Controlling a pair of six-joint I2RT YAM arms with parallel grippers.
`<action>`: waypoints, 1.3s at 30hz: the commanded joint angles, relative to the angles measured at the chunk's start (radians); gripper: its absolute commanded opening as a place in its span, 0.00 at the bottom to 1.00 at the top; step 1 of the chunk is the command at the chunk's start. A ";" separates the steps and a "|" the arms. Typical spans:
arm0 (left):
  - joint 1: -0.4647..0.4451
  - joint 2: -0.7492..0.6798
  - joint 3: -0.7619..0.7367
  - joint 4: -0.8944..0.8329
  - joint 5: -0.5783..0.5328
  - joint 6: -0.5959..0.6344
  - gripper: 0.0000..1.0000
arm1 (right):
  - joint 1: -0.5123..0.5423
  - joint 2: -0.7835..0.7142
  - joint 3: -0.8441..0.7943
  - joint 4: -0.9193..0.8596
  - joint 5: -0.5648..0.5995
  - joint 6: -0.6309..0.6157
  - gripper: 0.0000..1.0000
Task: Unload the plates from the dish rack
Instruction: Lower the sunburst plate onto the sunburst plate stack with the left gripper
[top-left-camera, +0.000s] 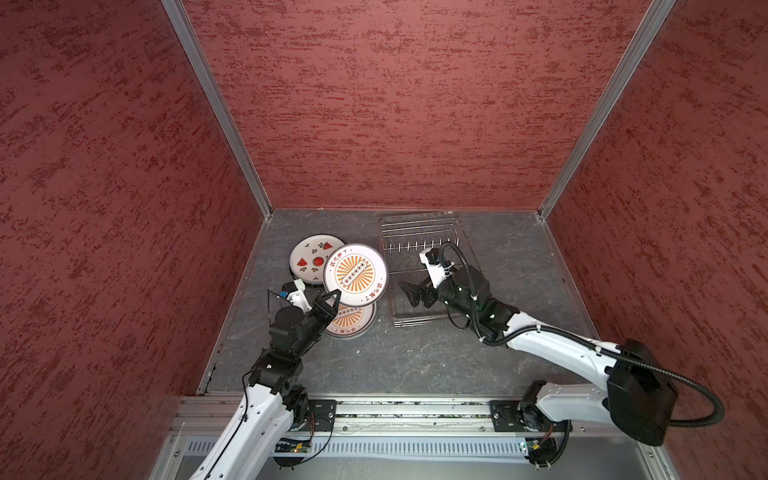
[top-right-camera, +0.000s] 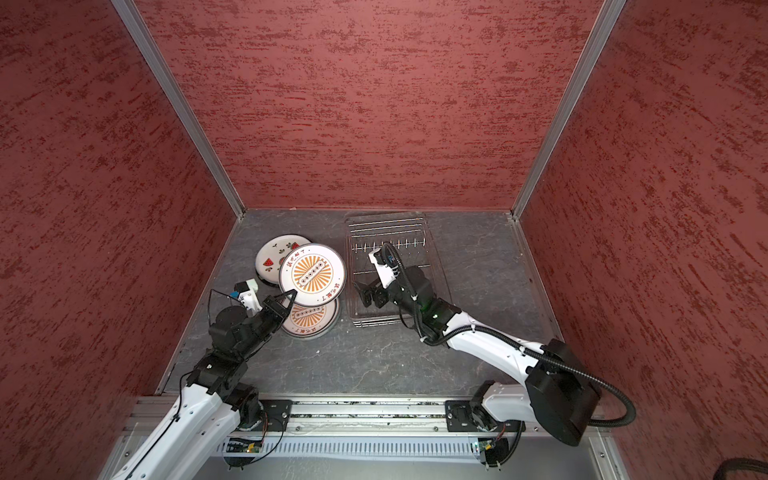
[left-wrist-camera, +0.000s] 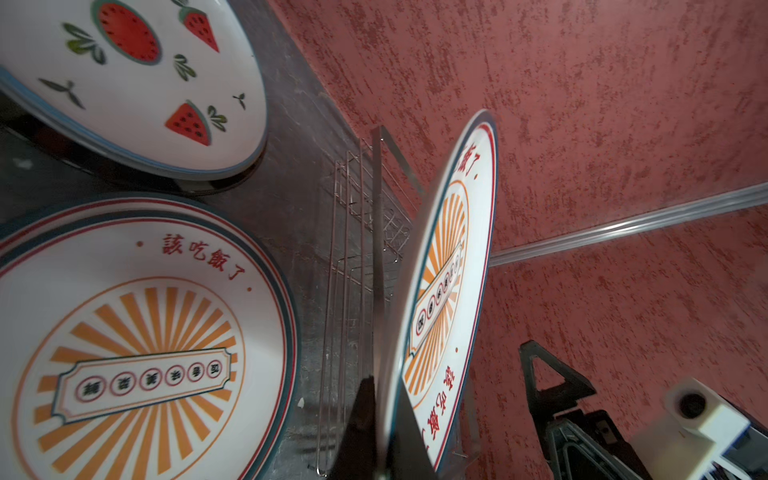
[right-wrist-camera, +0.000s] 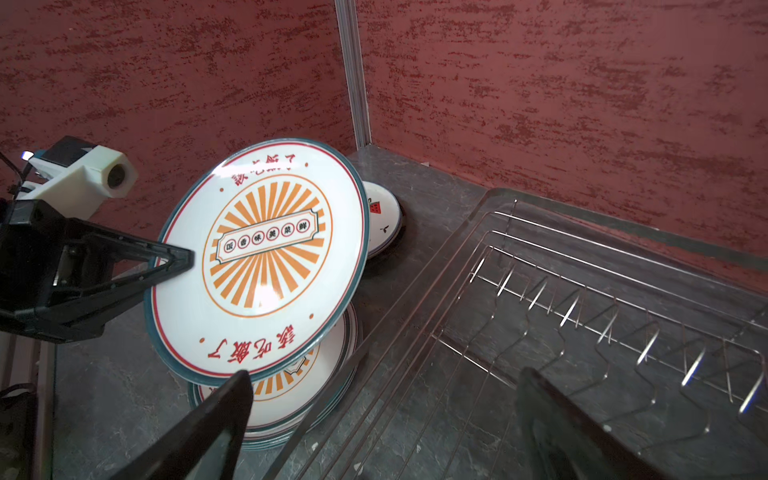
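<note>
Far left, flat on the counter (top-left-camera: 415, 357): watermelon plate (top-left-camera: 316, 259). Next, left tool (top-left-camera: 333, 296) pinching the rim of a tilted sunburst plate (top-left-camera: 355, 274), held over a sunburst stack (top-left-camera: 353, 326) on the counter. Further right, right tool (top-left-camera: 415, 293) spread wide over the dish rack (top-left-camera: 419, 232).

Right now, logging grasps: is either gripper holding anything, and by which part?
The left gripper pinches the raised sunburst plate at its rim; the right gripper holds nothing.
</note>
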 joint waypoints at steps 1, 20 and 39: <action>0.023 -0.027 0.052 -0.143 -0.040 -0.027 0.00 | 0.030 0.029 0.037 -0.052 0.068 -0.063 0.99; 0.091 -0.029 0.081 -0.419 -0.076 -0.118 0.00 | 0.078 0.169 0.133 -0.150 0.050 -0.121 0.99; 0.092 0.071 0.044 -0.397 0.013 -0.188 0.00 | 0.083 0.118 0.093 -0.115 -0.147 -0.110 0.99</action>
